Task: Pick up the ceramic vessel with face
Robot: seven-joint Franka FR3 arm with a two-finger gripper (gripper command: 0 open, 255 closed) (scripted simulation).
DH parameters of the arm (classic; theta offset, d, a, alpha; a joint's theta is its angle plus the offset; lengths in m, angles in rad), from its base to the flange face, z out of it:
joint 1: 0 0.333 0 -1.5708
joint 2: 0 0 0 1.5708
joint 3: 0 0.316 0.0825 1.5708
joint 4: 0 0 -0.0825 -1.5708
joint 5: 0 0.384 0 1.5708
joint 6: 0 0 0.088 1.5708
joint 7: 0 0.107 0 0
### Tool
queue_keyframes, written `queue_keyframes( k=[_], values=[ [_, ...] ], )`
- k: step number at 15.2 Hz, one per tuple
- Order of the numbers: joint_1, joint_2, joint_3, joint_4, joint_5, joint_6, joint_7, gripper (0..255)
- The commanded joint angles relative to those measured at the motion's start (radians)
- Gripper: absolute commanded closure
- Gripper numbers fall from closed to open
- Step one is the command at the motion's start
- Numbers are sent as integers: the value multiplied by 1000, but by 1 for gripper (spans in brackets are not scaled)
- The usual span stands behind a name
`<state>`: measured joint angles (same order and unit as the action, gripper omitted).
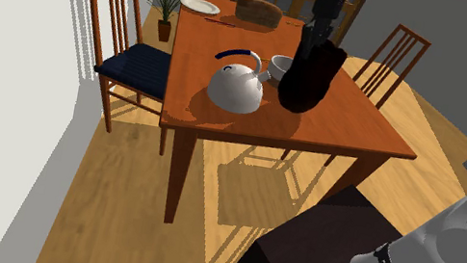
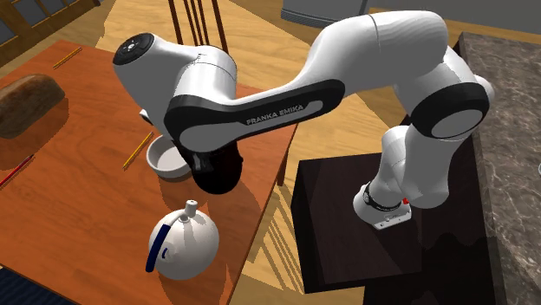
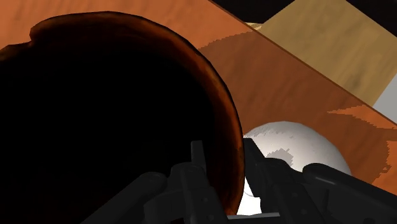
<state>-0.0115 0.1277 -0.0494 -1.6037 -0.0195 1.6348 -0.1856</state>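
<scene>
The vessel (image 1: 310, 78) is a tall, very dark brown pot on the wooden table (image 1: 319, 135), next to a white bowl (image 1: 281, 65). I cannot make out its face. In the wrist view its wide dark mouth (image 3: 108, 121) opens just ahead of the hand. My gripper (image 3: 224, 163) is shut on the vessel's rim, one finger (image 3: 197, 167) inside and the other outside. In the shoulder view the gripper (image 1: 319, 38) comes down onto the pot's top from above. In the second exterior view the vessel (image 2: 217, 171) sits under the arm. Whether its base touches the table I cannot tell.
A white kettle (image 1: 236, 85) with a blue handle stands close beside the vessel. A bread loaf (image 1: 259, 10) and a plate (image 1: 200, 5) lie at the table's far end, and pencils (image 2: 137, 150) lie near the bowl. Chairs (image 1: 136, 61) surround the table; the dark stand (image 1: 337, 260) is below.
</scene>
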Motion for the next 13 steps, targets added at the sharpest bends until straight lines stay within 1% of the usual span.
queue_keyframes(
  k=[1,11,13],
  values=[
    [-1,5,-1,39,0,-30,-3,255],
    [-2,35,-2,216,1,-176,-7,255],
    [-2,36,-2,219,1,-178,-7,255]
  ],
)
